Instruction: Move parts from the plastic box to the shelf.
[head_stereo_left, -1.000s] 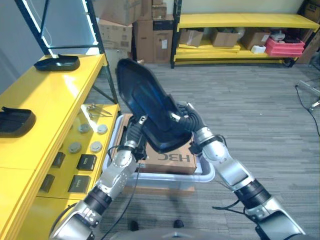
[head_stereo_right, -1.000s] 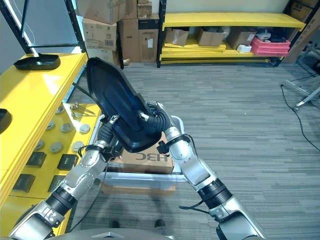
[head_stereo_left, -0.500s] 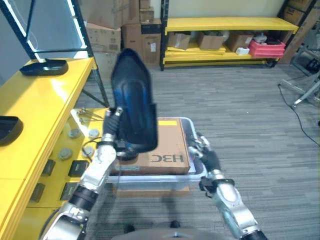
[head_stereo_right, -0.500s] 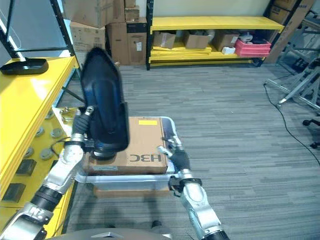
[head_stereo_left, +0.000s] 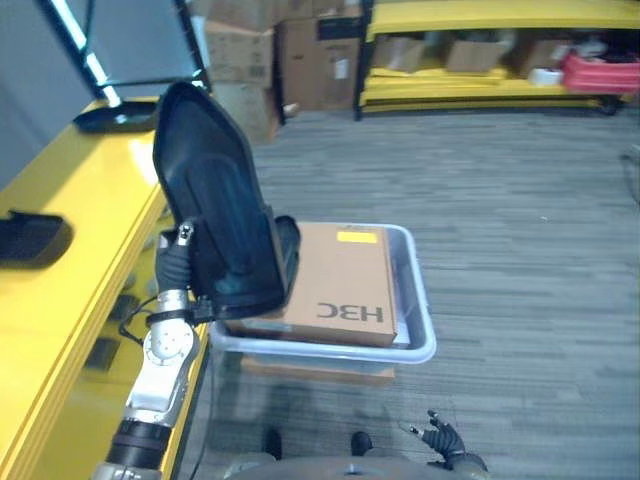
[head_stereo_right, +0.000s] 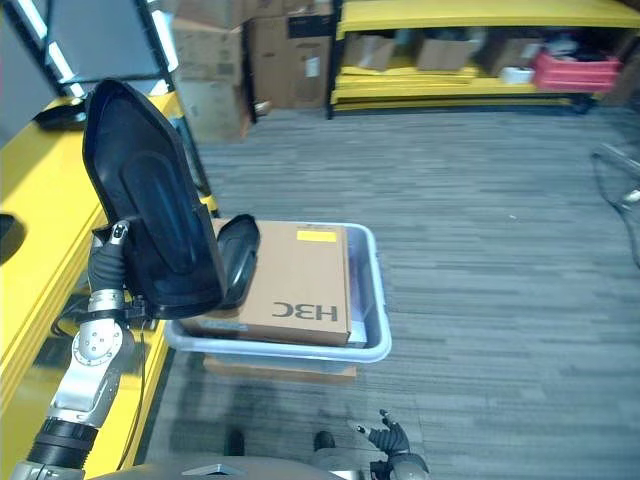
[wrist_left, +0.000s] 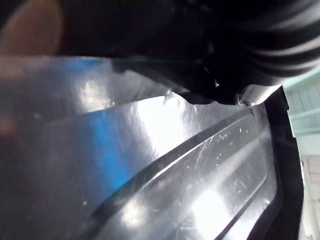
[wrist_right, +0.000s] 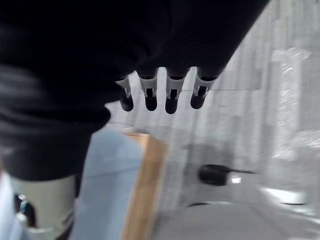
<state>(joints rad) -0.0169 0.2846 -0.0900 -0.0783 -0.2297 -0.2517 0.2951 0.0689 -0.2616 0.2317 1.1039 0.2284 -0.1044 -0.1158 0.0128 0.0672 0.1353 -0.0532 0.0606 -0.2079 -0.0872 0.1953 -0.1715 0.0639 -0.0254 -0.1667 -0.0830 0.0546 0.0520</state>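
Where both hands held the black part (head_stereo_left: 213, 225) a second ago, the left hand (head_stereo_left: 176, 262) alone now grips it, fingers hidden behind its lower edge, so I cannot tell how they close. The part stands upright, tilted over the yellow shelf's (head_stereo_left: 75, 230) near edge, left of the plastic box (head_stereo_left: 421, 318). Two more black parts (head_stereo_left: 30, 238) lie on the shelf, one near and one far. One cardboard carton (head_stereo_left: 340, 280) fills the box. The right hand (head_stereo_right: 389, 438) has dropped low, fingers spread and relaxed, holding nothing.
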